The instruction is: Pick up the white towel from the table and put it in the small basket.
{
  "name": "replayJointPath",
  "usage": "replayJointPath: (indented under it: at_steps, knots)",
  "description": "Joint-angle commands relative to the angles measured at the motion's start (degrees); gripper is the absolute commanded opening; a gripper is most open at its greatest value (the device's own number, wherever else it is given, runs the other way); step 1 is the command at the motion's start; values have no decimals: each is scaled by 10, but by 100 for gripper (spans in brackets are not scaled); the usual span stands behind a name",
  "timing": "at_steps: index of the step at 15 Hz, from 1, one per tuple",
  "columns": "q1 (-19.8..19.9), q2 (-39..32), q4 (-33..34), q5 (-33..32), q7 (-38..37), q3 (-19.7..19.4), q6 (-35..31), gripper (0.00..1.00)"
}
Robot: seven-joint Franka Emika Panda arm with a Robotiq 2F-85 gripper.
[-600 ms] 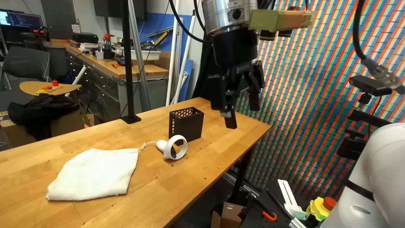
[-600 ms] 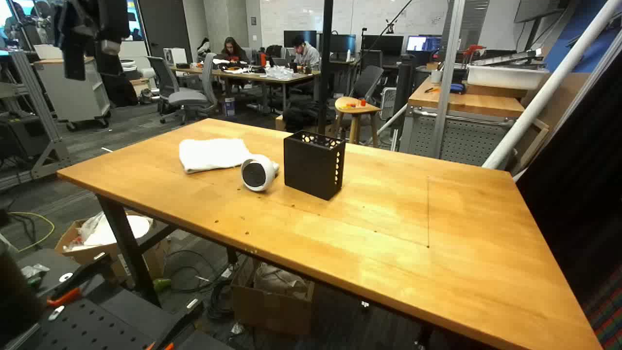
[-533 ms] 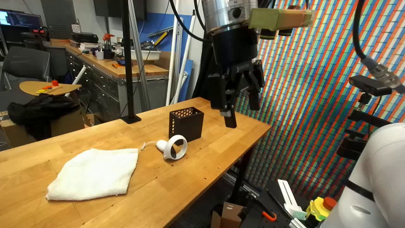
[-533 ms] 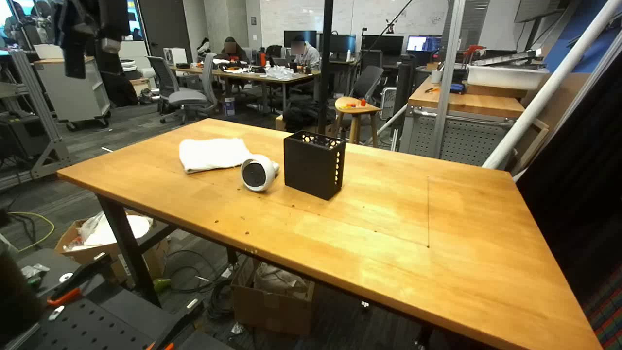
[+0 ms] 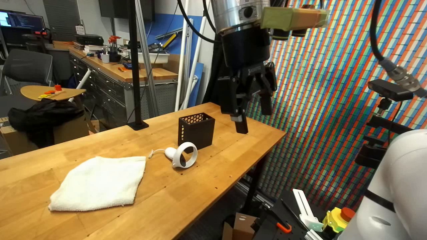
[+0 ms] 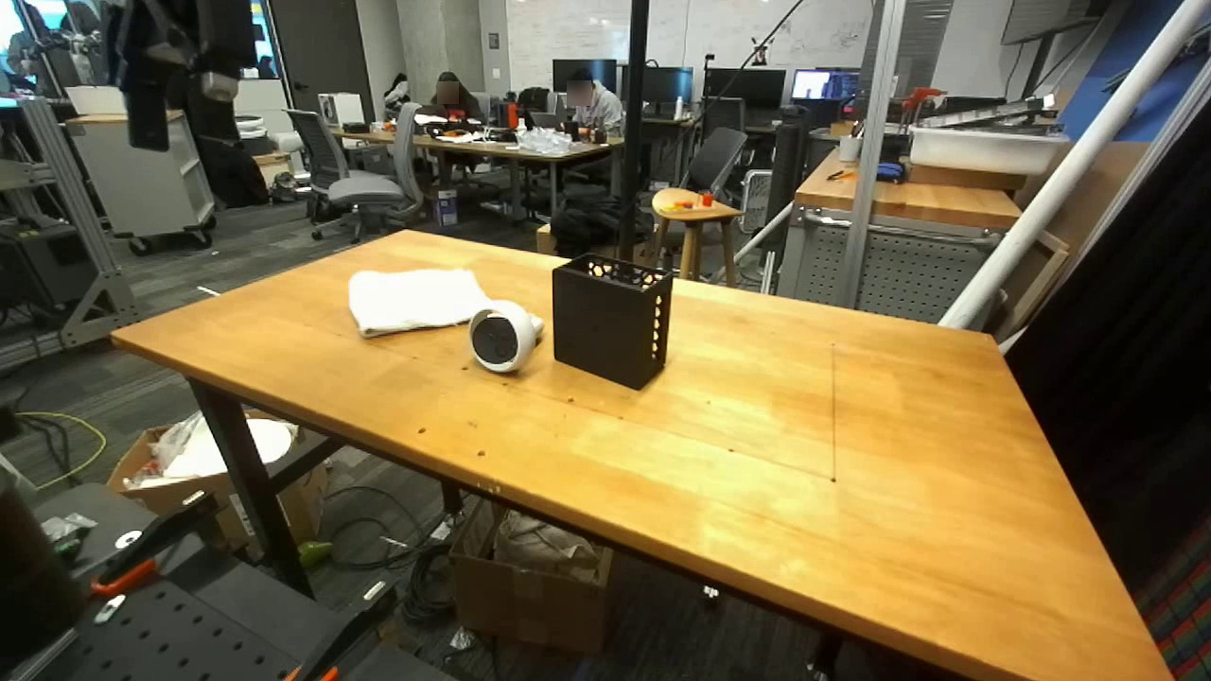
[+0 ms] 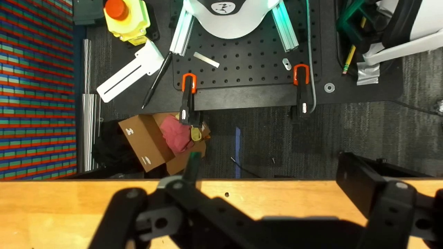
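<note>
The white towel [image 5: 100, 184] lies folded flat on the wooden table; it also shows in an exterior view [image 6: 416, 301]. The small black basket [image 5: 196, 131] with honeycomb holes stands upright on the table, also seen in an exterior view [image 6: 610, 326]. My gripper [image 5: 254, 119] is open and empty in the air, well above the table and away from the towel. It shows at the upper left in an exterior view [image 6: 184, 113]. In the wrist view my gripper [image 7: 270, 162] has its fingers wide apart with nothing between them; towel and basket are out of that view.
A white ring-shaped controller [image 5: 185, 155] lies between towel and basket, close to the basket, also in an exterior view [image 6: 501, 336]. A black post [image 5: 135, 66] stands at the table's far edge. The table's near edge [image 7: 277, 180] crosses below the gripper.
My gripper has shifted very slightly, a little up and to the left in an exterior view. It stays open. The towel, basket and controller have not moved.
</note>
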State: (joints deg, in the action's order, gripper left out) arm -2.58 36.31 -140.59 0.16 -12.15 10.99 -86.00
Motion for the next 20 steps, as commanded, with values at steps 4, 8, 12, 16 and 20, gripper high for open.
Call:
replayJointPath:
  at_steps: [4, 8, 12, 16, 20]
  knots:
    - [-27, -84, 60, -54, 52, 0, -47, 100]
    - [-33, -147, 108, -105, 105, -7, -110, 100]
    - [-32, -213, 169, -138, 144, -12, -177, 100]
    - [-34, -288, 234, -138, 169, -16, -253, 100]
    - [-38, -368, 297, -139, 199, -13, -316, 100]
